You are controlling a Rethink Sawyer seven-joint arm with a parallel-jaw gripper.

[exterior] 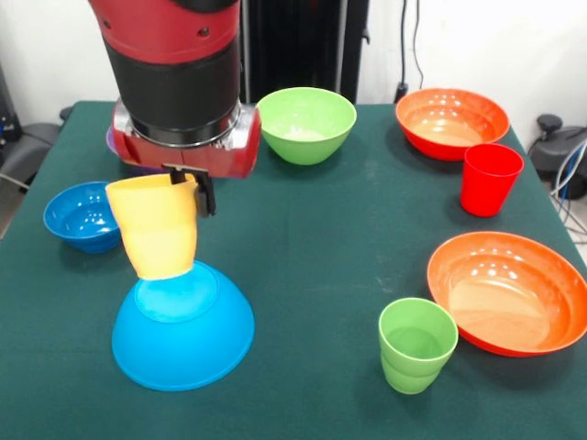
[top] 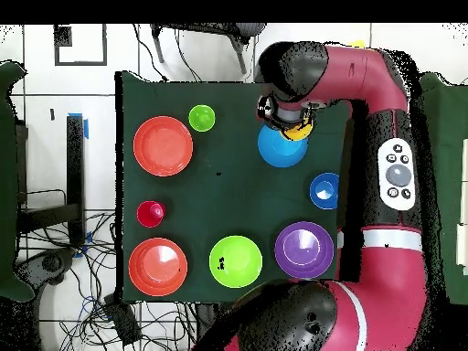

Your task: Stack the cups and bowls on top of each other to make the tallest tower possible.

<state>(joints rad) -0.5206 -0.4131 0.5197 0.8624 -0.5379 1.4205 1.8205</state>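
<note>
My tool (exterior: 183, 188) is clenched on the rim of a yellow cup (exterior: 156, 227), one dark finger (exterior: 205, 192) showing outside the cup wall. The cup is mouth up, narrow base down, over the flat bottom of the upturned light-blue bowl (exterior: 183, 335). Its long axis is tilted, base swung toward the bowl's centre, rim leaning toward the small dark-blue bowl (exterior: 83, 215). The base may touch the bowl's flat top or still be above it; can't tell which.

Key relation: the cup base is roughly over the flat but not square to it. I'd say it needs righting before I let go.

My arm comes almost straight down, wrist right above the cup. In the overhead view the cup (top: 297, 131) sits at the bowl's edge (top: 274, 154) nearest my wrist.

Green cup (exterior: 417, 346), red cup (exterior: 490, 178), both orange bowls (exterior: 511, 291) (exterior: 451, 121) and the green bowl (exterior: 306, 124) are loose on the desk (exterior: 312, 238), the green cup almost against an orange bowl.
</note>
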